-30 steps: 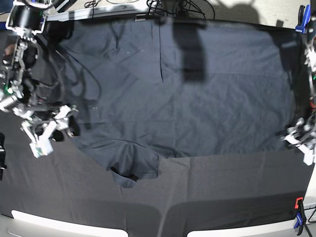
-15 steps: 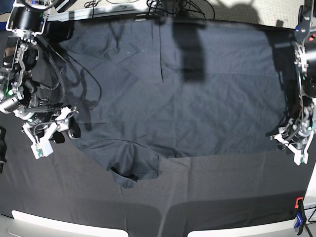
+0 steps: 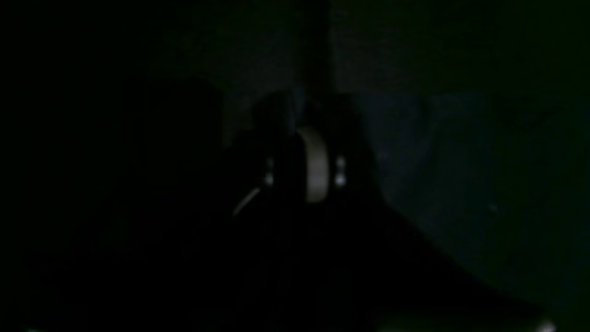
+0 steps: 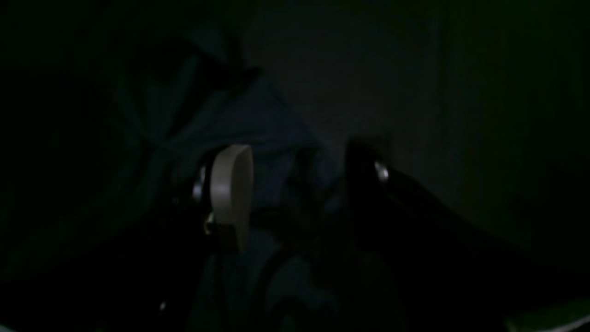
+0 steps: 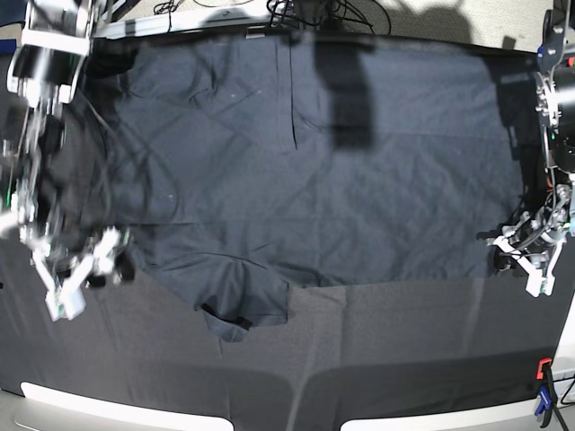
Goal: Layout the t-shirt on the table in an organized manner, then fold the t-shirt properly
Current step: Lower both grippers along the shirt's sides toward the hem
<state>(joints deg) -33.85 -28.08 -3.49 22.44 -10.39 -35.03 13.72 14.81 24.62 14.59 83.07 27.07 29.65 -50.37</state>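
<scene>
Pale floor (image 5: pixel 449 18) at 12 o'clock, tangled black cables (image 5: pixel 314 11) on it. Blue clamp (image 5: pixel 550 36) at 2 o'clock. Dark blocky shadows across top.

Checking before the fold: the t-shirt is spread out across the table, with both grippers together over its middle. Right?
No. The t-shirt is spread out across the table, but the grippers are apart: the left gripper at one near corner, the right gripper at the other. The base view shows it.

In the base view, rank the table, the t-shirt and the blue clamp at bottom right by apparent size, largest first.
1. the table, filling nearly the frame.
2. the t-shirt, spread over most of its far half.
3. the blue clamp, by far the smallest.
</scene>
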